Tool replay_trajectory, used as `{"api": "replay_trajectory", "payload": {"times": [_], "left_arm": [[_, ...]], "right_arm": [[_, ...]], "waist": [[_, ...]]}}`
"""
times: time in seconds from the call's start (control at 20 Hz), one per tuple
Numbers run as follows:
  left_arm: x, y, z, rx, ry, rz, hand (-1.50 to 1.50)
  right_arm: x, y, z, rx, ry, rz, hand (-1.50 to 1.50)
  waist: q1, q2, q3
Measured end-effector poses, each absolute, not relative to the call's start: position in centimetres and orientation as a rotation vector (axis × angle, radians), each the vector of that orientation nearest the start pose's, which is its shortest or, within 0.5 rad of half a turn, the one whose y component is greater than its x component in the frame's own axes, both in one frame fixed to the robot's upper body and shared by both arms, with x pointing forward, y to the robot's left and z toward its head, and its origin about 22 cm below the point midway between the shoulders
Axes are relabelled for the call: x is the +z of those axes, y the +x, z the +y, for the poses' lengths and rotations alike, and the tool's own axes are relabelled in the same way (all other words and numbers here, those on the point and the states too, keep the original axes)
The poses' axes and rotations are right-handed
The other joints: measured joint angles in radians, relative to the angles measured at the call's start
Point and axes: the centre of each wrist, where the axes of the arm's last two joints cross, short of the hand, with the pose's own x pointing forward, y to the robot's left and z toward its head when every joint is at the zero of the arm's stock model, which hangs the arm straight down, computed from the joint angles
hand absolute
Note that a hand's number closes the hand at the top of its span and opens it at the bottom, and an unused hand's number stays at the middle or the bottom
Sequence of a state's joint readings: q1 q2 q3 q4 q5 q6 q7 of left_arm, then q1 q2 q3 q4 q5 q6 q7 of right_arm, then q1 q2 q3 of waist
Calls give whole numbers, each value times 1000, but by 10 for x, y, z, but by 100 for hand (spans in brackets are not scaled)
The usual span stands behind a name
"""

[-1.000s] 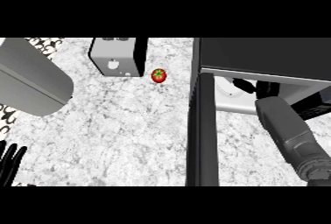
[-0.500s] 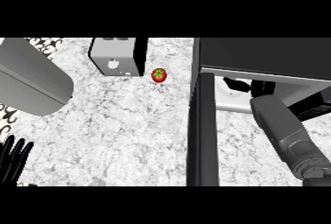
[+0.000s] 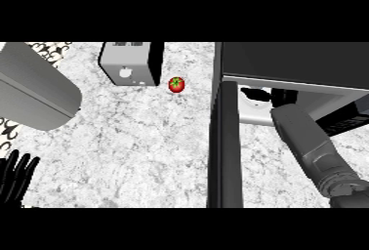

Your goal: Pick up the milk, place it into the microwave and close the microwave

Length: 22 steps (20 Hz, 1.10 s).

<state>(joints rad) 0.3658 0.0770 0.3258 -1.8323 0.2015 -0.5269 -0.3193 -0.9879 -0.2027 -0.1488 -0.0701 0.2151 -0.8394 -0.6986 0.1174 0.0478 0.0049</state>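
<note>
right forearm pushed deeper into microwave [image 3: 288, 63]; right robot hand [image 3: 265, 94] fingers unclear, milk unseen. left robot hand [image 3: 16, 171] resting, fingers straight. placing step; next withdraw, shut door [image 3: 225, 146].

one tomato [image 3: 176, 84], one toaster [image 3: 131, 63], one microwave [image 3: 288, 63]

I can't see the milk inside the microwave [image 3: 302, 63]; my right robot hand [image 3: 263, 94] is mostly hidden there. My left robot hand [image 3: 16, 176] is cut off at the near-left edge.
</note>
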Motion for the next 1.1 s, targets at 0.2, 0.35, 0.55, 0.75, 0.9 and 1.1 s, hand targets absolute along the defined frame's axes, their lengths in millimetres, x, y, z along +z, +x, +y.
{"api": "replay_trajectory", "payload": {"times": [0.2, 0.35, 0.55, 0.75, 0.9, 1.1], "left_arm": [[10, 128, 346, -37, -82, -1869, -150], [11, 129, 348, -32, -73, -1875, -150], [12, 127, 349, -38, -64, -1873, -150], [12, 126, 347, -28, -59, -1871, -150], [11, 124, 341, -25, -57, -1874, -150], [10, 118, 340, -27, -57, -1867, -150]], "right_arm": [[-17, 411, -228, 307, -999, -1756, -150], [-19, 410, -229, 313, -983, -1761, -150], [-23, 407, -231, 294, -956, -1766, -150], [-29, 402, -237, 288, -920, -1773, -150], [-33, 398, -245, 280, -879, -1788, -150], [-44, 390, -243, 249, -762, -1825, -150]], "waist": [[-9, -4, 0], [-17, -7, 0], [-28, -11, 0], [-42, -17, -1], [-48, -20, -1], [-56, -26, -2]]}}
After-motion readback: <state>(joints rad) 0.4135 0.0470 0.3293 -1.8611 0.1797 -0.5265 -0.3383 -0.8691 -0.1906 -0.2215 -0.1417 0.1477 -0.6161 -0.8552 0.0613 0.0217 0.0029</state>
